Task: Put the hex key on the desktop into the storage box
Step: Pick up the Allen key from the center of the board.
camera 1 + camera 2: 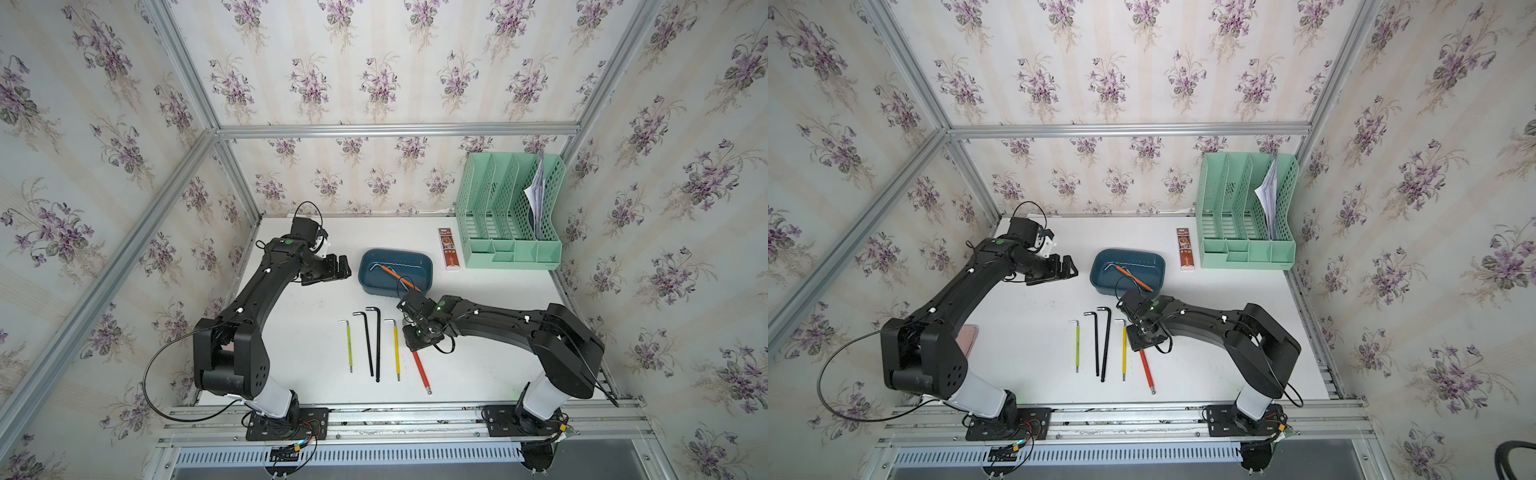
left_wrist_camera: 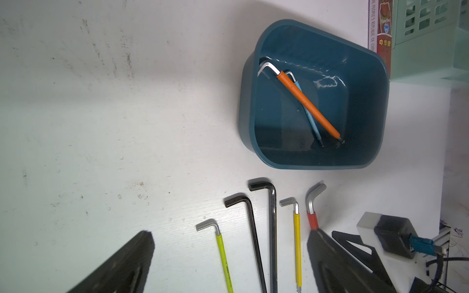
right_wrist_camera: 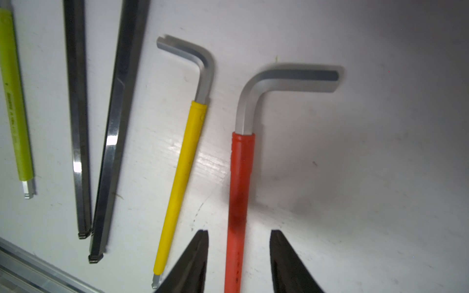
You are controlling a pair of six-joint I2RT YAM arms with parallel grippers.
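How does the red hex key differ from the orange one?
The red hex key lies on the desktop; the orange hex key lies in the storage box. The red one sits between the open fingers of the right gripper; the orange one rests across a blue hex key. Both are L-shaped silver keys with coloured sleeves.

You can count seven hex keys. Five lie on the desktop (image 3: 355, 177): the red key (image 3: 241, 177) sits between the tips of your right gripper (image 3: 239, 234), and beside it come the yellow key (image 3: 182, 177), a thick black key (image 3: 114, 142), a thin black key (image 3: 77, 126) and the green key (image 3: 14, 101). Two more, the orange key (image 2: 308, 105) and the blue key (image 2: 311, 119), lie in the one storage box (image 2: 247, 101) near your left gripper (image 1: 343, 269). Past that box are one file rack (image 1: 509, 253) and one flat pack (image 1: 449, 248).
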